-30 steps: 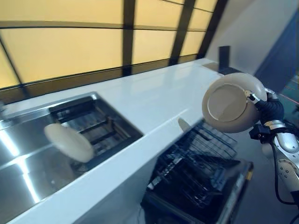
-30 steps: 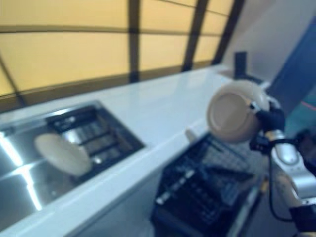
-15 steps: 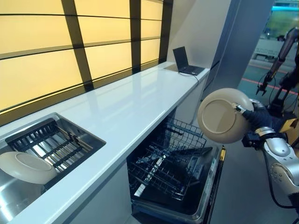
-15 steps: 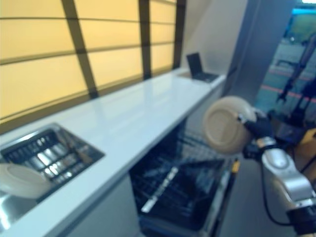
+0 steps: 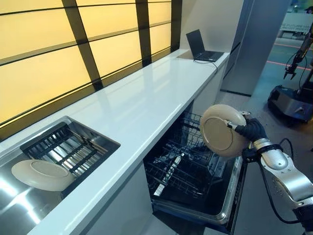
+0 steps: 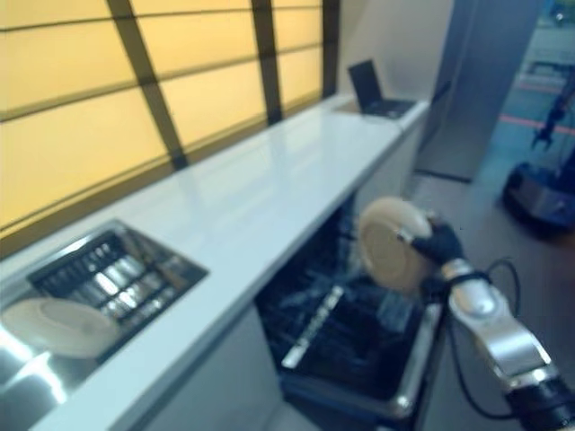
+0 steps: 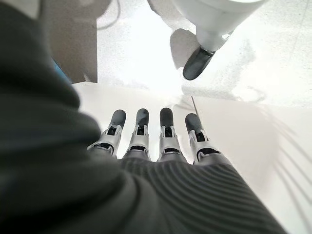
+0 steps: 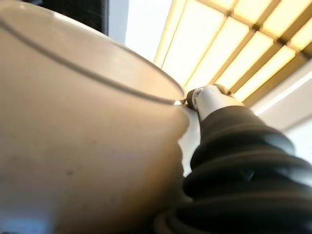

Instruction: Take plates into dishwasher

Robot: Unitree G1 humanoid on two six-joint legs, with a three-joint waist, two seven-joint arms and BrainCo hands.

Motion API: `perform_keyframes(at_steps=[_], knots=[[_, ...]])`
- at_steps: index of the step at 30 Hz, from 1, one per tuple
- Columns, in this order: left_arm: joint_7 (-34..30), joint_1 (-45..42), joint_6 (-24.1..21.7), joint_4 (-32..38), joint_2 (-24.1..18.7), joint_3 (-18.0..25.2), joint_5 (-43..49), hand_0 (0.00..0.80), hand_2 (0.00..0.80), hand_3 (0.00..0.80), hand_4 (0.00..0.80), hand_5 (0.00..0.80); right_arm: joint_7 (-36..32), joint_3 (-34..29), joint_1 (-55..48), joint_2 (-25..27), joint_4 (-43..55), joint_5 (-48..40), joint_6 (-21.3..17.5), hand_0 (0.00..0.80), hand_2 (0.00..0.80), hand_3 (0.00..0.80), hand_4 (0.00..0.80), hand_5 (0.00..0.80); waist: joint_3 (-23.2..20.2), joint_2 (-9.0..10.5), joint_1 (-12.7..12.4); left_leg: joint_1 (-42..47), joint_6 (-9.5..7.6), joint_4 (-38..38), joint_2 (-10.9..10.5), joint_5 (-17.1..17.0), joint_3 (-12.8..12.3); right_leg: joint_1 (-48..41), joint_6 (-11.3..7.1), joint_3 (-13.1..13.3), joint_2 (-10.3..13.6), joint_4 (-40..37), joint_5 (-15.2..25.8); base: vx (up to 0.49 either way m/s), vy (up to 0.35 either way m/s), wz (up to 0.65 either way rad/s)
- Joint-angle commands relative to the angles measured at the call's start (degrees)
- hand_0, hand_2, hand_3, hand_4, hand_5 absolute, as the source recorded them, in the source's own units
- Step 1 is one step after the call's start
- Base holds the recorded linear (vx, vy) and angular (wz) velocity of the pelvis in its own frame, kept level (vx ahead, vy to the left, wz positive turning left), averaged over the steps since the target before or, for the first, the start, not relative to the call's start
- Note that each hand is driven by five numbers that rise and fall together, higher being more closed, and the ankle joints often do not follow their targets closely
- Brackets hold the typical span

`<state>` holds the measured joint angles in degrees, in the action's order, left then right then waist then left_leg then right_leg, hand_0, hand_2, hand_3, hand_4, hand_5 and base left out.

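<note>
A cream plate (image 5: 221,136) stands on edge in my right hand (image 5: 249,131), whose thumb (image 8: 207,97) and fingers pinch its rim. It hangs above the open dishwasher's black wire rack (image 5: 183,166), its underside turned toward the counter. A second cream plate (image 5: 41,175) lies tilted in the steel sink (image 5: 19,205) at the near left. My left hand (image 7: 156,141) shows only in the left wrist view, its fingers straight and holding nothing.
A long white counter (image 5: 146,103) runs from the sink to a black laptop (image 5: 201,46) at its far end. A metal grid (image 5: 63,149) sits in the sink. The pulled-out dishwasher door (image 5: 230,196) juts into the floor space. Another robot base (image 5: 291,100) stands at the far right.
The whole picture has shifted, so the camera has moved. My right hand has lowered the plate from above the counter's height to just over the dishwasher rack.
</note>
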<state>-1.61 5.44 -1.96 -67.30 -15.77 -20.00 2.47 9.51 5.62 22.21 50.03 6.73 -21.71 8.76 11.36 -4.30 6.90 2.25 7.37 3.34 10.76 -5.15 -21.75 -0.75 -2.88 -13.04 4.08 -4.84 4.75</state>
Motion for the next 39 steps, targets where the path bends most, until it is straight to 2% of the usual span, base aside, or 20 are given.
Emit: perform_keyframes(at_steps=[1, 8, 17, 28, 39], knots=[[0.5, 3.5, -0.8, -1.3, -2.3, -0.5, -1.1, 0.0, 0.0, 0.0, 0.0, 0.0, -1.8, 0.5, 1.0, -1.4, 6.4, 4.5, -2.5, 0.8, 0.8, 0.8, 0.8, 0.8, -0.1, 4.68, 0.0, -6.0, 0.0, 0.1, 0.3, -2.8, 1.7, -2.6, -0.66, 0.5, 0.7, 4.8, -7.5, 0.0, 0.0, 0.0], [0.6, 4.8, -0.8, -0.2, -2.3, -1.2, -1.0, 0.0, 0.0, 0.0, 0.0, 0.0, -4.6, 3.0, 0.9, -0.9, 8.2, 13.6, -3.8, 0.8, 0.8, 0.8, 0.8, 0.8, 1.0, 4.77, -0.4, -6.7, -0.19, -0.5, -0.1, -2.4, 2.5, -1.9, -0.73, 0.1, 0.8, 5.1, -7.4, 0.0, 0.0, 0.0], [0.1, 5.6, 0.1, 0.9, -2.2, -2.1, 0.0, 0.0, 0.0, 0.0, 0.0, 0.0, -6.5, 6.4, 1.4, -0.7, 9.0, 19.5, -3.4, 0.8, 0.8, 0.8, 0.8, 0.8, 2.0, 5.0, -1.3, -7.1, -0.31, -0.8, -0.2, -2.2, 3.5, -1.9, -0.78, -0.3, 0.6, 5.1, -7.3, 0.001, -0.007, 0.04], [-0.1, 5.5, 0.9, 2.5, -2.3, -2.5, 1.5, 0.0, 0.0, 0.0, 0.0, 0.0, -7.9, 9.5, 0.9, -2.2, 8.2, 23.7, -3.4, 0.8, 0.8, 0.8, 0.8, 0.8, 2.9, 5.1, -2.6, -7.4, -0.43, -0.4, -0.7, -2.3, 4.5, -2.0, -1.14, -1.0, 0.7, 4.7, -7.1, -0.001, 0.003, 0.03], [-0.5, 6.7, 2.0, 2.9, -2.4, -4.2, 3.7, 0.0, 0.0, 0.0, 0.0, 0.0, -4.9, 15.4, 3.4, -6.9, 0.4, 25.6, -2.6, 0.8, 0.8, 0.8, 0.8, 0.8, 3.4, 5.79, -4.9, -7.7, -0.82, -0.8, -1.2, -1.7, 5.9, -2.7, -1.58, -2.4, 0.9, 4.0, -6.8, -0.001, -0.014, 0.04]])
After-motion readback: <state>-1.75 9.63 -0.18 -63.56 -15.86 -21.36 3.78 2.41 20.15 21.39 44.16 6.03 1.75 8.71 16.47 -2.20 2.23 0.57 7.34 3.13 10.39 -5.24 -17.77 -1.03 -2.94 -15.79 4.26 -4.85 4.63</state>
